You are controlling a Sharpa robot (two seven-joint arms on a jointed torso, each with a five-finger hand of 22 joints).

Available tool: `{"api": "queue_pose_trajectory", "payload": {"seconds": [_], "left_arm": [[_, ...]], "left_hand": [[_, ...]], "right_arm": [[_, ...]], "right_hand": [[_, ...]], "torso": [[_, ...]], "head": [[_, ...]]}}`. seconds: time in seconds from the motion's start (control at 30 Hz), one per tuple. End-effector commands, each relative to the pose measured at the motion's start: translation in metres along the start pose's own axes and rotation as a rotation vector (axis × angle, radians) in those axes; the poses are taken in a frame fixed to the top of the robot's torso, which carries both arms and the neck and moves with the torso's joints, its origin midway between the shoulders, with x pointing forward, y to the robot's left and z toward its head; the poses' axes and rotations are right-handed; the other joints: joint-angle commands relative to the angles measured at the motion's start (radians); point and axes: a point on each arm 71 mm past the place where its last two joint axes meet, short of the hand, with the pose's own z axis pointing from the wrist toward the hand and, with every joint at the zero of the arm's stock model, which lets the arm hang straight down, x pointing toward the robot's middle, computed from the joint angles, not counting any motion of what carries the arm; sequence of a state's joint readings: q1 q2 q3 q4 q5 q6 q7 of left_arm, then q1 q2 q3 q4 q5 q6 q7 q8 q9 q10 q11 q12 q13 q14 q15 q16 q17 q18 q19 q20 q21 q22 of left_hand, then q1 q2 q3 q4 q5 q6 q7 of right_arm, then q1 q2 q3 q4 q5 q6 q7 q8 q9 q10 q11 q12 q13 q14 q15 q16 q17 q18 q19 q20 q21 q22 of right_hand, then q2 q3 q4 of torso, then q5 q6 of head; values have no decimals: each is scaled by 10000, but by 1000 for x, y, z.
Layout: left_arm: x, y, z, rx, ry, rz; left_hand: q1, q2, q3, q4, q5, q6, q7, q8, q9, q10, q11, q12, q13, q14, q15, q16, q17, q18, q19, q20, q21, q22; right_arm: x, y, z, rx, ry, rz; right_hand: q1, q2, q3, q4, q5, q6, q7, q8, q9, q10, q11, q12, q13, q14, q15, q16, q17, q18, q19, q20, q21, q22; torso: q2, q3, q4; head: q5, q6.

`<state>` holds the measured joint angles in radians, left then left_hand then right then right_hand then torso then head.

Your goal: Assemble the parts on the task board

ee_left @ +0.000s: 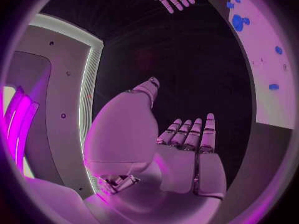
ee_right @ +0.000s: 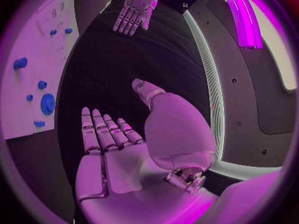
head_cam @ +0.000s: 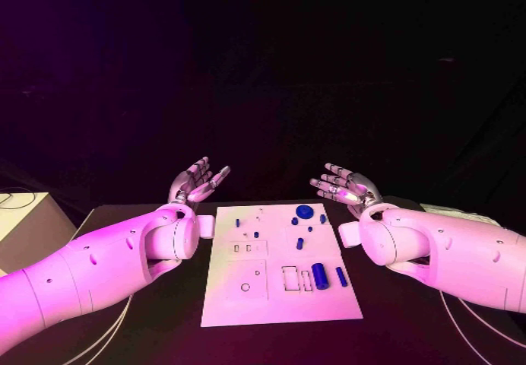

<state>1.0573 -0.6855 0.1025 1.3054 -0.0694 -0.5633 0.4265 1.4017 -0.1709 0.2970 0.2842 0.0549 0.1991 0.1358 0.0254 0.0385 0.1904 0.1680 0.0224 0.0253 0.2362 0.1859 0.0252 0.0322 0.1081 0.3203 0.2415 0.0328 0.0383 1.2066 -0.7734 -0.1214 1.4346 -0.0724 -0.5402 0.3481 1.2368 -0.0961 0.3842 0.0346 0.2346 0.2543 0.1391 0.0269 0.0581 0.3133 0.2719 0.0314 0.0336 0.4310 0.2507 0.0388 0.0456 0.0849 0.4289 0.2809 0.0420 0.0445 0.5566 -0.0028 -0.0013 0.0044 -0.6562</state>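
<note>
The white task board [head_cam: 274, 304] lies flat in the middle of the black table. Several small blue parts sit on it: a round disc [head_cam: 305, 211] near the far edge, a thick cylinder [head_cam: 319, 275] and a thin peg [head_cam: 341, 276] toward the near right. My left hand [head_cam: 198, 182] is raised beyond the board's far left corner, palm facing inward, fingers spread, holding nothing. My right hand [head_cam: 345, 185] is raised beyond the far right corner, likewise spread and empty. The left wrist view shows the left hand [ee_left: 187, 154] and the board [ee_left: 261, 84]; the right wrist view shows the right hand [ee_right: 109, 149] and the board [ee_right: 31, 109].
A pale box [head_cam: 20, 224] stands at the table's left edge. A flat pale object [head_cam: 461, 214] lies at the far right behind my right arm. Bare black tabletop [head_cam: 153, 334] surrounds the board.
</note>
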Motion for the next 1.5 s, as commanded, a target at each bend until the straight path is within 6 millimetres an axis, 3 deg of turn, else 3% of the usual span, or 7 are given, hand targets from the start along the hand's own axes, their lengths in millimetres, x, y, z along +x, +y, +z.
{"api": "queue_pose_trajectory", "payload": {"seconds": [0.03, 0.2, 0.4, 0.53, 0.97, 1.2, 1.5], "left_arm": [[8, -1, 2, -42, 1117, -10], [-5, -6, -2, 2, 1186, 175], [-11, -13, -4, 222, 1276, 337], [-13, -20, -7, 341, 1557, 390], [-6, -51, -29, 782, 2978, 300], [-4, -67, -42, 924, 3469, 44], [4, -84, -55, 1125, 3892, -192]], "left_hand": [[478, -54, 77, 89, 44, 145, 783, 68, 30, 162, 60, 49, 25, 135, 68, 61, 24, 201, 140, 79, 69, 23], [483, 165, 158, 64, 26, 890, 1005, 277, 180, 942, 326, 164, 105, 823, 174, 215, 143, 268, 588, 239, 219, 108], [415, 368, 613, -173, 9, 3745, 1200, 1183, 758, 4703, 728, 643, 334, 4901, 253, 1191, 754, 465, 3935, 491, 1251, 522], [282, 333, 1085, -483, 8, 6230, 1009, 2039, 1233, 7649, 212, 1069, 444, 7261, -385, 2078, 1382, 780, 6002, 105, 2268, 805], [-227, -170, 2448, -1235, 16, 7375, 449, 2278, 1621, 10271, -634, 795, 568, 9619, -1465, 5901, 5283, 687, 7936, -1155, 5666, 2670], [-522, -212, 2749, -1494, 8, 7387, 442, 2209, 1805, 10388, -609, 643, 681, 9399, -1540, 7456, 6550, 720, 7511, -1176, 7345, 3809], [-663, -247, 2854, -1599, -3, 7346, 462, 2157, 1893, 10362, -609, 588, 755, 9250, -1527, 7820, 6825, 735, 7356, -1160, 8155, 4347]], "right_arm": [[8, -1, 2, 468, 1628, -286], [-9, 10, 8, -712, 1491, -2452], [-12, 21, 13, -1937, 1590, -4845], [-10, 29, 16, -2639, 1905, -6589], [-8, 52, 27, -3423, 2296, -11353], [-10, 59, 33, -3266, 1988, -12866], [-7, 64, 43, -2954, 1806, -13798]], "right_hand": [[583, 49, 212, -68, 121, 454, 1631, 144, 78, 491, 24, 86, 55, 584, 14, 142, 78, 216, 422, 85, 121, 71], [885, -12, 263, -294, -182, 2087, 1583, 554, 382, 2339, -128, 305, 183, 2614, -233, 538, 333, 464, 1626, 81, 428, 204], [1206, -238, 434, -544, -446, 5368, 1182, 1423, 933, 5736, -581, 557, 312, 4934, -733, 1005, 577, 969, 4010, 29, 1057, 365], [1292, -417, 728, -612, -421, 6369, 900, 1674, 1006, 6850, -922, 568, 307, 6236, -1171, 1425, 759, 999, 5259, -399, 1576, 489], [1169, -1036, 930, -495, -78, 7540, 276, 1591, 1009, 9103, -1814, 307, 351, 10771, -2486, 4741, 3375, 978, 8338, -2010, 5398, 2750], [914, -1552, 1713, -150, 64, 7582, 234, 1496, 1278, 8824, -1810, 315, 382, 10673, -2516, 10642, 8519, 162, 9719, -1920, 10831, 9121], [909, -1713, 1702, -43, -18, 7493, 251, 1501, 1510, 8281, -1722, 300, 381, 10636, -2433, 12199, 9983, -8, 9984, -1788, 12019, 10597]], "torso": [[2, -1, -1], [52, -19, -15], [153, 11, -23], [302, 54, -29], [922, 36, 169], [1276, -18, 286], [1687, -96, 482]], "head": [[1, -2], [19, -217], [-31, -252], [-36, -214], [-222, 78], [-332, 304], [-489, 478]]}}
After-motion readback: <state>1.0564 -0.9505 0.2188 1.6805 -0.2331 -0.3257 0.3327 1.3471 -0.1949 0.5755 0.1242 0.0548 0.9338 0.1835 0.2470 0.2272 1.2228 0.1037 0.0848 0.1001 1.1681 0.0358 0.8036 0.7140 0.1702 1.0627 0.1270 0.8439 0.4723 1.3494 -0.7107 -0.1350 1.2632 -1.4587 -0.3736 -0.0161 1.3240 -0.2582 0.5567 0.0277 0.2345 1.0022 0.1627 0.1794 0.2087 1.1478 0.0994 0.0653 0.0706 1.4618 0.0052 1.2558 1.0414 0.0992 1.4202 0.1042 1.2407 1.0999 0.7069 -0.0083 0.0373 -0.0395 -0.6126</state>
